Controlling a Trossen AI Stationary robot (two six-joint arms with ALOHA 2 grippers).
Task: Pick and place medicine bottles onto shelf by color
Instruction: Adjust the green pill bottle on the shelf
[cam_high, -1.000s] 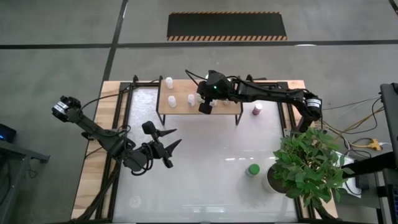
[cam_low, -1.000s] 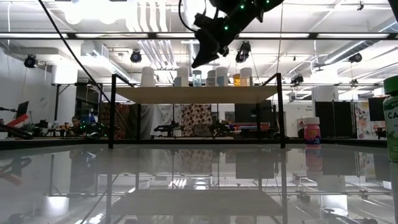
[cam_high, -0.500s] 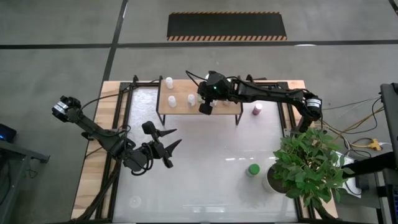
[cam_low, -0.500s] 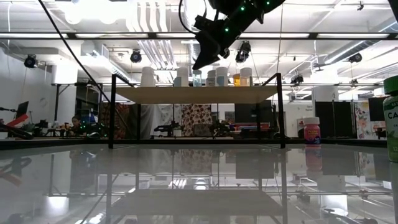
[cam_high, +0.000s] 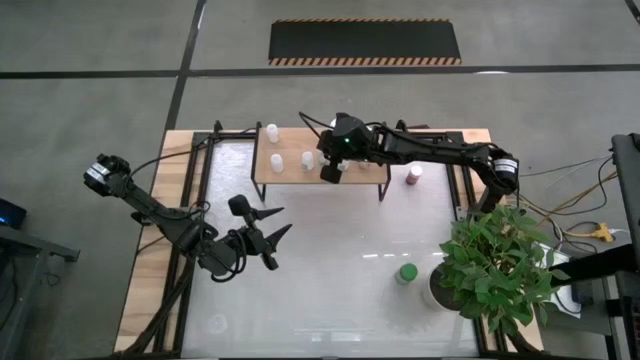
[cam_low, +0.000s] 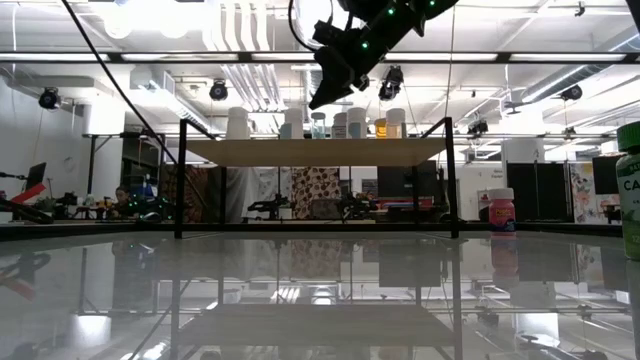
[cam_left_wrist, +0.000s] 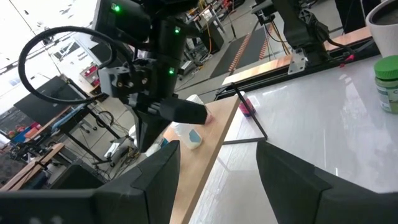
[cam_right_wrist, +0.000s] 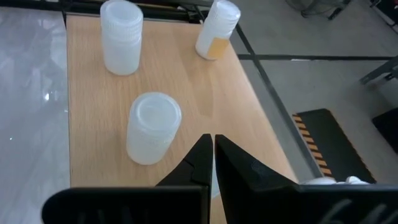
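Over the shelf (cam_high: 365, 175), near its front edge, the right gripper (cam_high: 328, 172) hangs with fingers pressed together, holding nothing. White bottles (cam_right_wrist: 153, 127) stand on the board below it, with bare wood between them. Out on the open tabletop (cam_high: 330, 270) sit the green bottle (cam_high: 406, 272) near the plant (cam_high: 500, 265) and the pink bottle (cam_high: 414, 175) beside the shelf's end. The left gripper (cam_high: 268, 228) waits well clear, fingers spread, empty.

A leafy potted plant (cam_high: 495, 265) stands at the table's near right corner. On the grey floor beyond the table's far edge lies a dark striped-edged mat (cam_high: 364, 42).
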